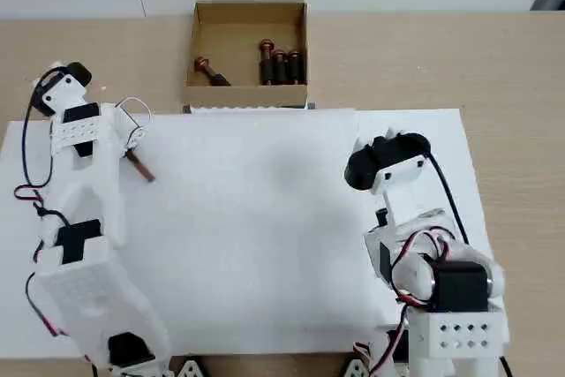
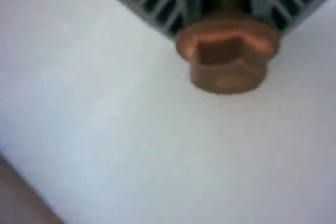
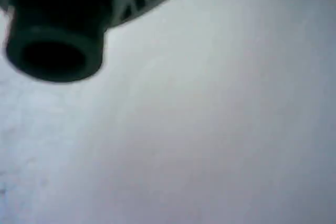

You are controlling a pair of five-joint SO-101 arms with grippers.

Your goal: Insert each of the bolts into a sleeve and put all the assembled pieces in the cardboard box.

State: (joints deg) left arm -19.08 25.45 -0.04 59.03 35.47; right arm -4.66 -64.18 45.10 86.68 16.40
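Bolt of copper-coloured metal [image 2: 228, 59], flanged at the head, hangs pinched in the left hand [image 1: 134, 147] above the left edge of a white sheet [image 1: 256, 236] spread on the pale wooden worktop [image 1: 512, 68]. Near the sheet's right side, the right hand [image 1: 360, 163] is pressed around a black tubular sleeve [image 3: 52, 51]. Just beyond the sheet's far edge, the open brown cardboard box [image 1: 250, 94] holds four assembled bolt-and-sleeve pieces [image 1: 281, 66]: three side by side at its right, one lying slantwise at its left.
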